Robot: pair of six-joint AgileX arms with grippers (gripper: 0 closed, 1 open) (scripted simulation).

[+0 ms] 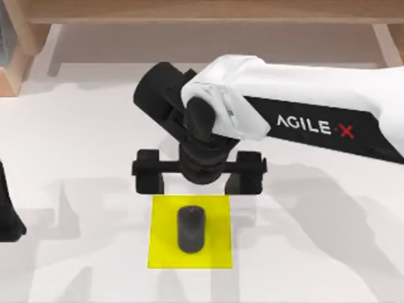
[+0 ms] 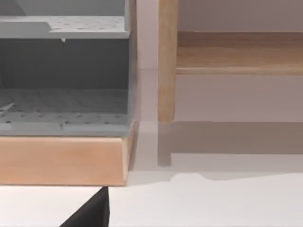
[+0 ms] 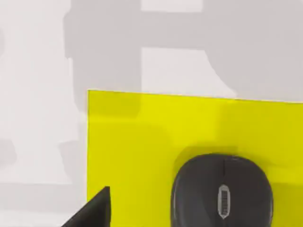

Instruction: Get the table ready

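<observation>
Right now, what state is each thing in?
mouse: resting flat on the yellow mat, not held
yellow mat: flat on the table
right gripper: fingers open, hovering beyond the mat's far edge
left arm: parked at the table's left edge
wooden shelf: standing along the far side

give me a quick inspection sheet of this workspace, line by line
surface: large flat plain white table, shadows on it, no spills seen
job's things: small black computer mouse lying on the square yellow mat, near the mat's middle
clutter: nothing seen
grippers: right gripper above the table just past the mat's far edge, fingers spread open, holding nothing; left arm parked at the table's left edge
cables: nothing seen
surroundings: light wooden shelf along the far side; grey perforated rack on a wooden base beside a shelf post, seen in the left wrist view
</observation>
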